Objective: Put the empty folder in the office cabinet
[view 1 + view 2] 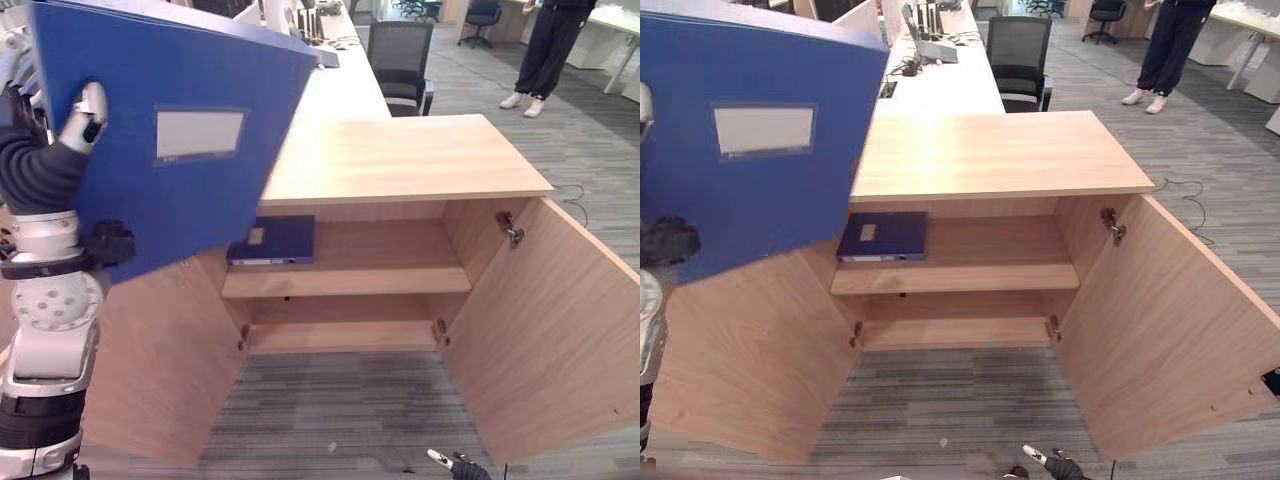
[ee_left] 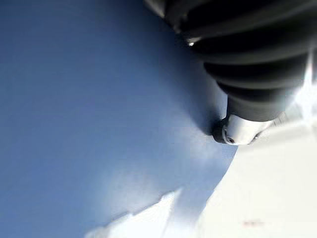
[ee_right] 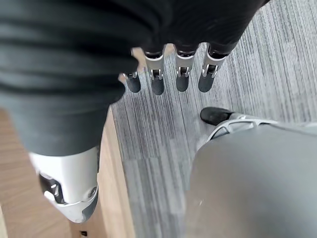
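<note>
While my left robot hand (image 1: pixel 88 112) is pinching the raised blue folder (image 1: pixel 170 130), that folder is hiding only the top edge of the cabinet's (image 1: pixel 400 160) left door; my right robot hand (image 3: pixel 168 74) is hanging relaxed beside the open doors.

Blue folder (image 2: pixel 89 109) surface up close, left robot hand (image 2: pixel 242 130) thumb pressed on it

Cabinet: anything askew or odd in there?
Nothing stands out. Both cabinet doors are open, and a blue folder lies flat on the upper shelf. The left hand holds another folder tilted above.
</note>
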